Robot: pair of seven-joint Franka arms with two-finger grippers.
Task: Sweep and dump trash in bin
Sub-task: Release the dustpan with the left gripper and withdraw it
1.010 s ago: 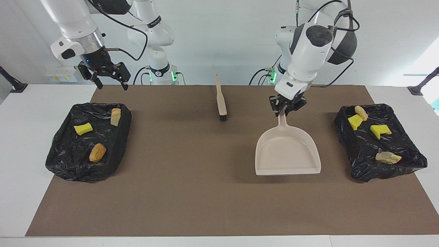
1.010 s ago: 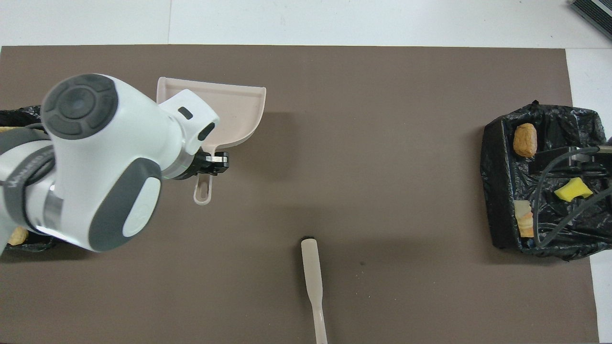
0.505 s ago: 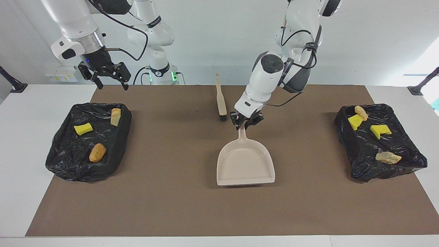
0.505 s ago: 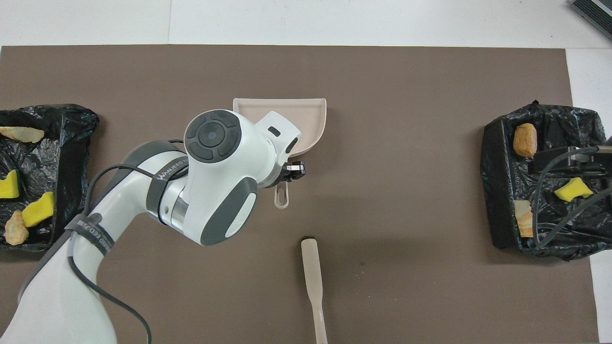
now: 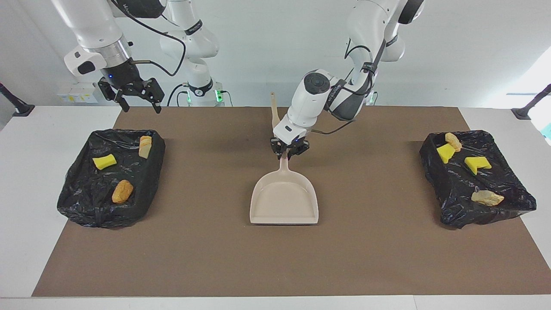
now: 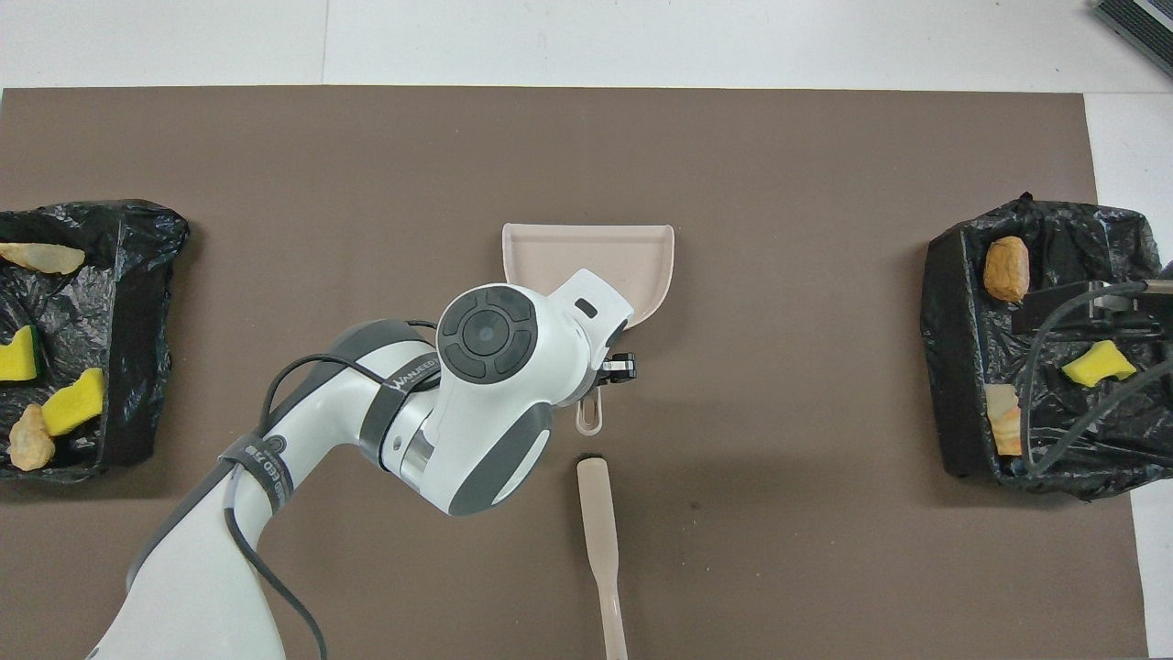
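The left gripper [image 5: 289, 151] has its jaws clamped on the handle of the beige plastic dustpan [image 5: 284, 200] at mid-desk, on the open brown mat [image 5: 215, 258]. The right gripper [image 5: 137, 100] waits with jaws apart over the mat's edge. The yellow foam and brown bread trash pieces [image 5: 122, 191] lie in the two black-lined bins [image 5: 82, 206] at the desk's ends.

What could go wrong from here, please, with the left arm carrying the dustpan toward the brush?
The left gripper holds the dustpan by its thin handle alone, so the pan could swivel or slip. The handle's end sits just short of the brush, and setting down could knock it. The right gripper waits over the mat's edge.
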